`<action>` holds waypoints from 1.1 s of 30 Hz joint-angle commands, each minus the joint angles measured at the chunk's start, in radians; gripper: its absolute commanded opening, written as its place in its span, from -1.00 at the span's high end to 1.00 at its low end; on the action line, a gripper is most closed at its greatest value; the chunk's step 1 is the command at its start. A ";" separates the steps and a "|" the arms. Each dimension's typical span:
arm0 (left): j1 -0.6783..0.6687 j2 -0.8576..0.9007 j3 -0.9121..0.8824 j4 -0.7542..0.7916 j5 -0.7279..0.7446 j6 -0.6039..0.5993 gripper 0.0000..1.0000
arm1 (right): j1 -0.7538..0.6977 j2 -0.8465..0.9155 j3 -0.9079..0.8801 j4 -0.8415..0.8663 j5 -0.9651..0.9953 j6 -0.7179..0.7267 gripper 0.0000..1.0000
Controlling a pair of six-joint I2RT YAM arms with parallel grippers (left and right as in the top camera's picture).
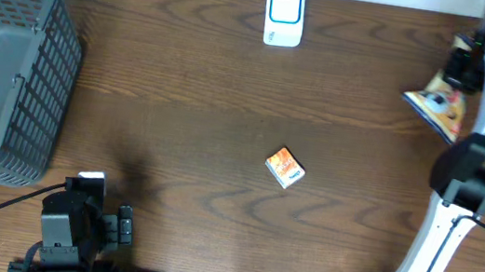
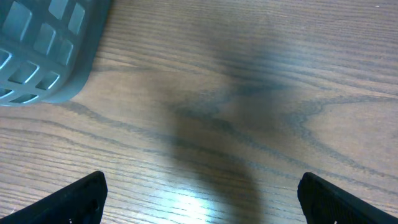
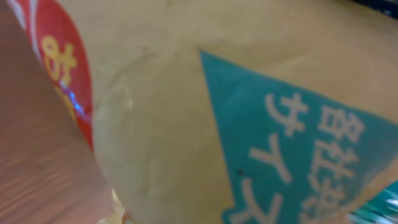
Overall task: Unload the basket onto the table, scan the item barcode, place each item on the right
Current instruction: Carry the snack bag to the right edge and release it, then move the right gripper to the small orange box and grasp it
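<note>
Fingers of your right gripper press together on the snack packet, held well right of the barcode scanner, while your left gripper stands spread wide.

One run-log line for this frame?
phase: putting bag down at right | right jaws: shut on snack bag | left jaws: open, empty, near basket | scanner: top centre, bag not at it | orange packet: mid-table, loose

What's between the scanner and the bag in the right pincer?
Bare tabletop, per the overhead view: nothing between the scanner and the bag in the right pincer. The orange packet lies off that line.
</note>
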 commanded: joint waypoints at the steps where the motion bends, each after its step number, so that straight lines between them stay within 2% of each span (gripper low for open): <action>1: -0.003 -0.001 0.000 -0.002 -0.005 0.009 -0.96 | -0.055 -0.007 -0.002 -0.015 0.057 -0.018 0.74; 2: -0.003 -0.001 0.000 -0.002 -0.005 0.009 -0.96 | -0.074 -0.007 -0.002 -0.023 0.057 -0.018 0.60; 3: -0.003 -0.001 0.000 -0.002 -0.005 0.009 -0.96 | -0.092 -0.007 -0.002 -0.026 0.056 -0.017 0.58; 4: -0.003 -0.001 0.000 -0.002 -0.005 0.009 -0.96 | -0.117 -0.007 -0.002 -0.031 0.045 -0.016 0.47; 5: -0.003 -0.001 0.000 -0.002 -0.005 0.009 -0.96 | -0.125 -0.007 -0.002 -0.034 0.039 -0.016 0.24; 6: -0.003 -0.001 0.000 -0.002 -0.005 0.009 -0.96 | -0.143 -0.008 -0.001 -0.041 0.015 -0.017 -0.42; 7: -0.003 -0.001 0.000 -0.002 -0.005 0.009 -0.96 | -0.157 -0.008 0.000 -0.046 -0.020 -0.018 -0.99; 13: -0.003 -0.001 0.000 -0.002 -0.005 0.009 -0.96 | -0.202 -0.029 0.000 -0.103 -0.494 -0.145 -0.99; 19: -0.003 -0.001 0.000 -0.002 -0.005 0.009 -0.96 | -0.143 -0.036 -0.006 -0.254 -0.856 -0.265 -0.99; 25: -0.003 -0.001 0.000 -0.002 -0.005 0.009 -0.96 | 0.009 -0.075 -0.009 -0.253 -0.878 -0.273 -0.99; 30: -0.003 -0.001 0.000 -0.002 -0.005 0.009 -0.96 | 0.153 -0.166 -0.009 -0.254 -0.707 -0.265 -0.99; 33: -0.003 -0.001 0.000 -0.002 -0.005 0.009 -0.96 | 0.250 -0.238 -0.012 -0.254 -0.629 -0.211 -0.99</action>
